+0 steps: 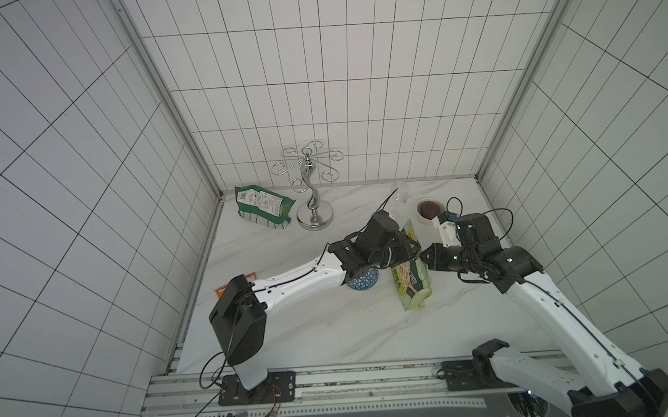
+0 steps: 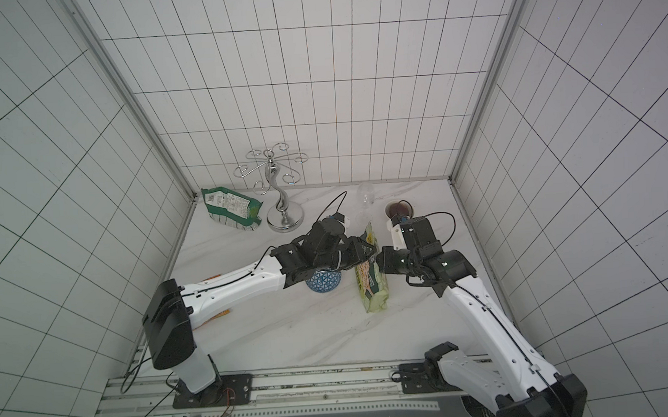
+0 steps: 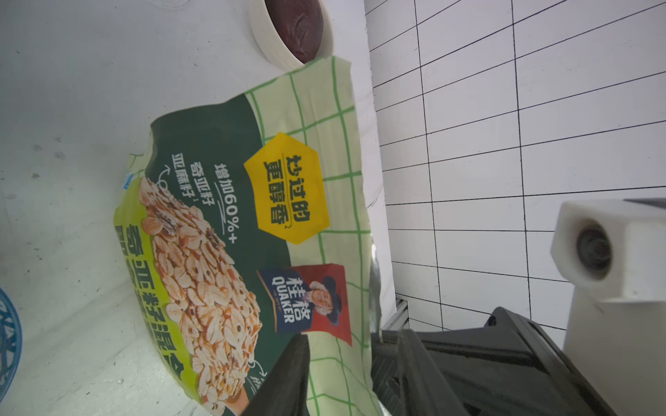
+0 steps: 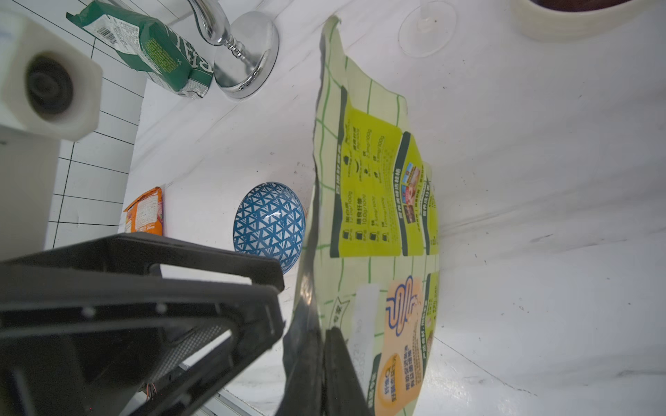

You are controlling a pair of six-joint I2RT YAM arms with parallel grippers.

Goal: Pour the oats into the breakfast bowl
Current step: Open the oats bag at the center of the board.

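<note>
Marble worktop [image 1: 332,336], both my arms reaching in to one spot. The oat pouch [image 1: 411,284] stands on its base right of centre, top edge up. The breakfast bowl [image 1: 365,283] sits just beside it on its left, half under my left forearm, and the two look apart. My right gripper [image 4: 322,335] is clamped on the pouch's top edge. My left gripper [image 3: 342,345] has a finger either side of that edge w/ the jaws part-way, so I can't tell if it bites. No oats loose anywhere; all inside the pouch. Step in hand, as I read it: getting a two-sided hold at the pouch mouth, pour not begun. Next calls for a firm left grip, then a lift, mouth over the bowl & a slow tilt. The pouch looks soft, so it may fold.
</note>
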